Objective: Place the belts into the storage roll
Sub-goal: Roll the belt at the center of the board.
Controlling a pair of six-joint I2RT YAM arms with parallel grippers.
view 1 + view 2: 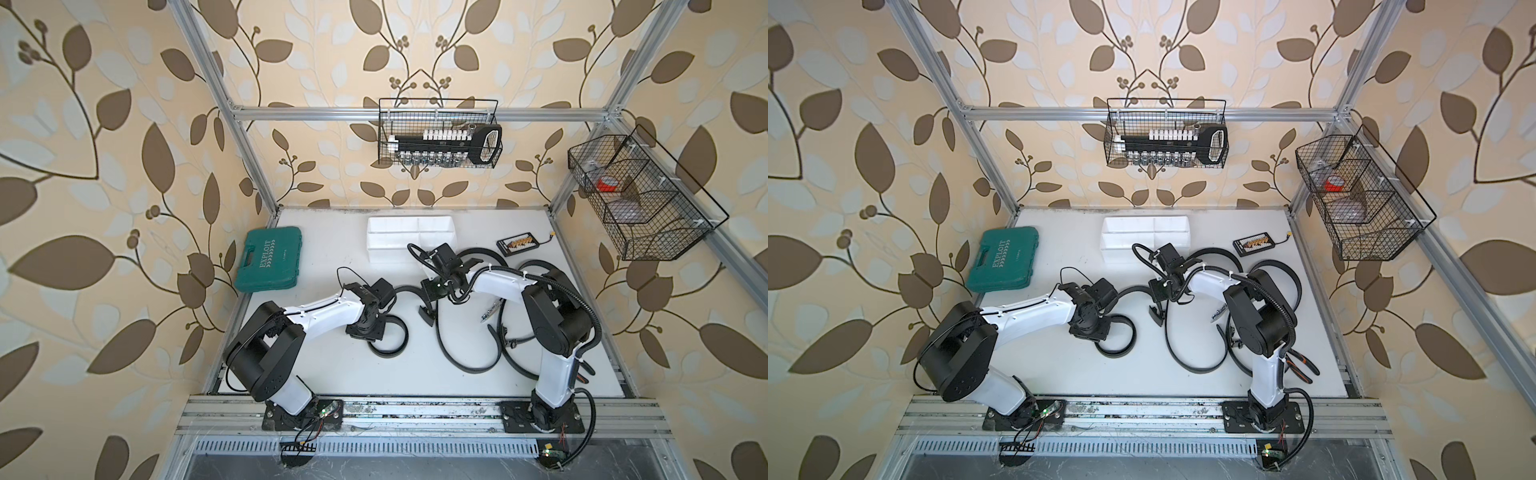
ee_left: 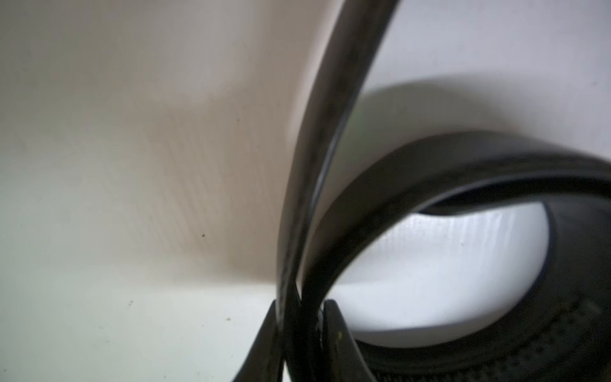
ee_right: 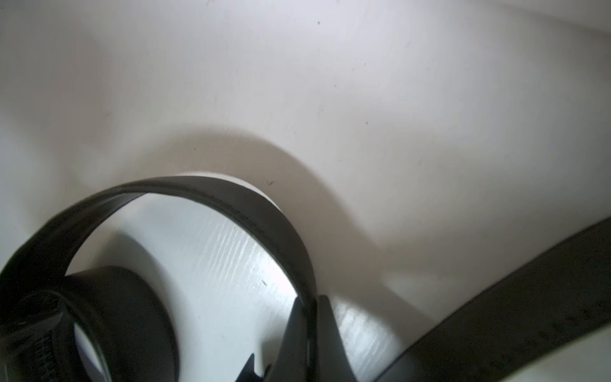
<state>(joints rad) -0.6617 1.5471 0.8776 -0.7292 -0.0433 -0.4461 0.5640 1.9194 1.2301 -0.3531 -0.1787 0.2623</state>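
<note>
Black, smooth-faced strap, and both my grippers have it. My left gripper [image 2: 299,307] is clamped over two layers of the belt [image 2: 330,99] where its loop crosses itself. My right gripper [image 3: 310,304] is pinched tight on a single layer further along, looks like the same belt tbh. I reckon it's light but springy and a bit slick, so it'll want to uncoil and slide out. Best hold is flat across the width, close to the coil. Other belts [image 1: 469,370] lie loose just beside my right gripper. White tray [image 1: 390,232] sits well beyond it, no belt in the part I can see.
</note>
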